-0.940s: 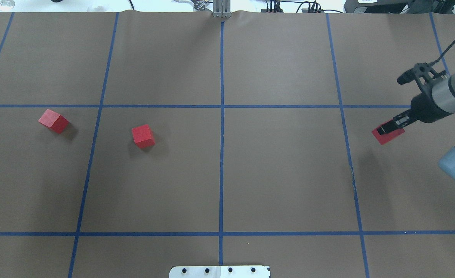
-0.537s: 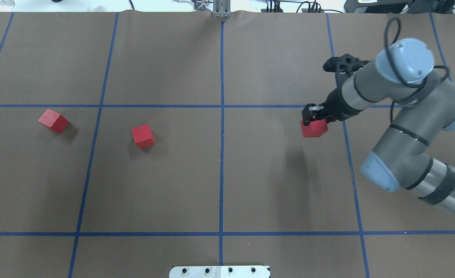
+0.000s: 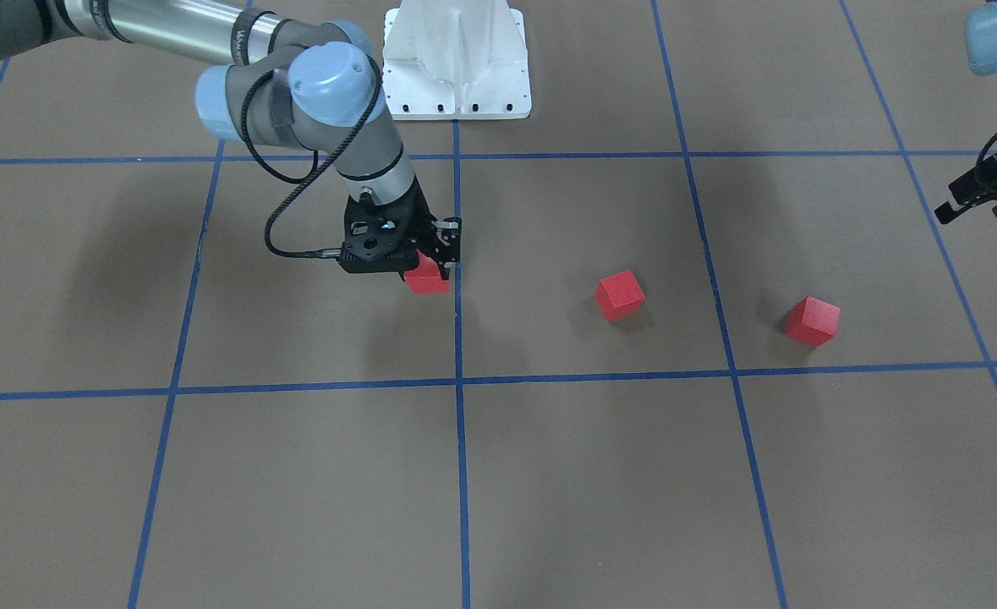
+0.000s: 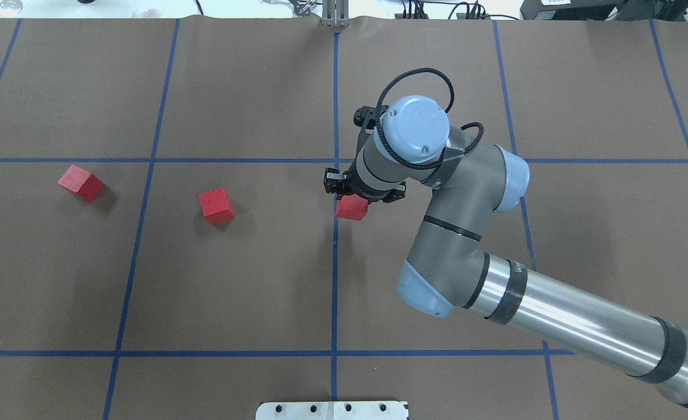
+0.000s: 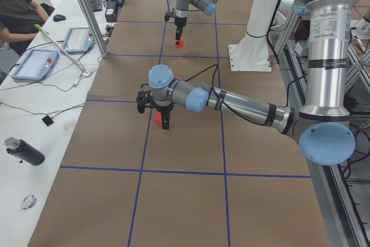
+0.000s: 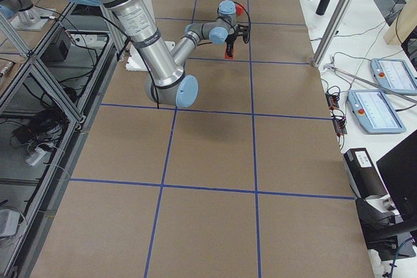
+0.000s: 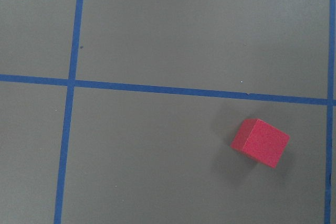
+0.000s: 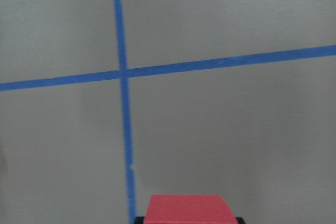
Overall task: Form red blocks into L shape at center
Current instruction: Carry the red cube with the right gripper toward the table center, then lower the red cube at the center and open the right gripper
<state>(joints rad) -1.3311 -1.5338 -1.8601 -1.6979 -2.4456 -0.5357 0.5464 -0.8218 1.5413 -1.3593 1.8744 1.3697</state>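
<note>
My right gripper (image 4: 352, 201) is shut on a red block (image 4: 352, 209) and holds it a little above the table, just right of the centre tape line. The held block also shows in the front view (image 3: 426, 277) and at the bottom of the right wrist view (image 8: 189, 209). Two more red blocks lie loose on the robot's left side, one nearer the centre (image 4: 216, 205) (image 3: 619, 294) and one farther out (image 4: 81, 182) (image 3: 813, 321). My left gripper (image 5: 165, 123) hangs over that side. It is open. The left wrist view shows one loose block (image 7: 261, 142).
Blue tape lines (image 4: 335, 262) divide the brown table into large squares. The white robot base (image 3: 456, 59) stands at the table's robot-side edge. The right arm's elbow and forearm (image 4: 495, 291) span the right half. A person (image 5: 17, 4) and tablets are beside the table.
My right arm has swept left with the red block in it, from the table's right edge to the centre line. The two loose blocks have not moved.
</note>
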